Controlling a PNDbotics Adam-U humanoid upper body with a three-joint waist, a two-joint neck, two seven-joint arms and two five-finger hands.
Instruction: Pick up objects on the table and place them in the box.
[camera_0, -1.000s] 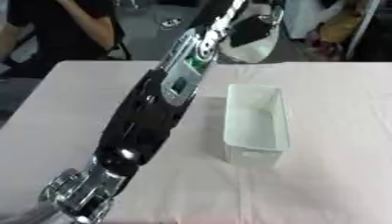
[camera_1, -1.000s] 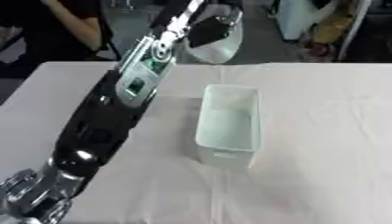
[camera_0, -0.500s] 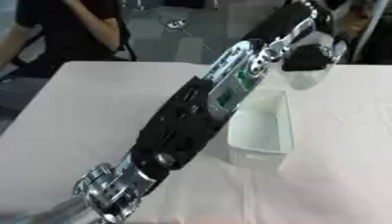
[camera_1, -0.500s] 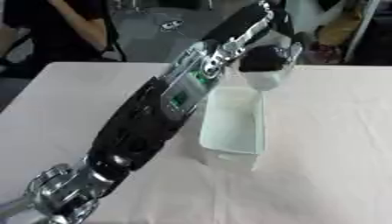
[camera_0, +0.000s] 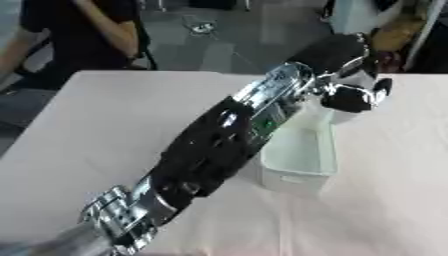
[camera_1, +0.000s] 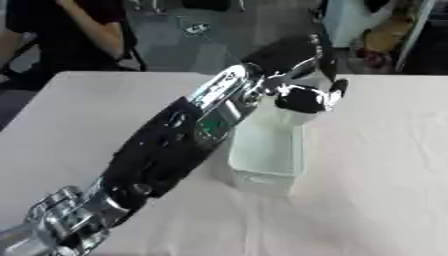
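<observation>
A person in dark clothes (camera_0: 83, 35) sits past the far left corner of the table (camera_0: 96, 130), touching nothing on it. The robot's left arm (camera_0: 219, 150) comes in from the lower left and runs diagonally across the pale cloth toward the upper right. It crosses the far left side of the box (camera_0: 302, 155), a white open tray lying lengthwise away from the robot just right of centre.

The left hand (camera_0: 354, 95) is at the far end of the box, over or just beyond its back rim. Its fingers curl downward around a pale, whitish object (camera_0: 343, 116) that shows only partly beneath the dark palm. What the object is cannot be made out, and its colour blends with the box wall behind it. The object sits directly under the hand and seems to hang at the box's far end. Whether it already touches the rim or floor there is not clear.

The step in hand looks like the placing: the object is carried and positioned at the box. The next move calls for bringing the hand squarely above the open inside of the box, lowering a little, and opening the fingers so the object drops within the walls rather than behind them.

The right hand shows in neither view. No other loose objects can be seen on the cloth.
</observation>
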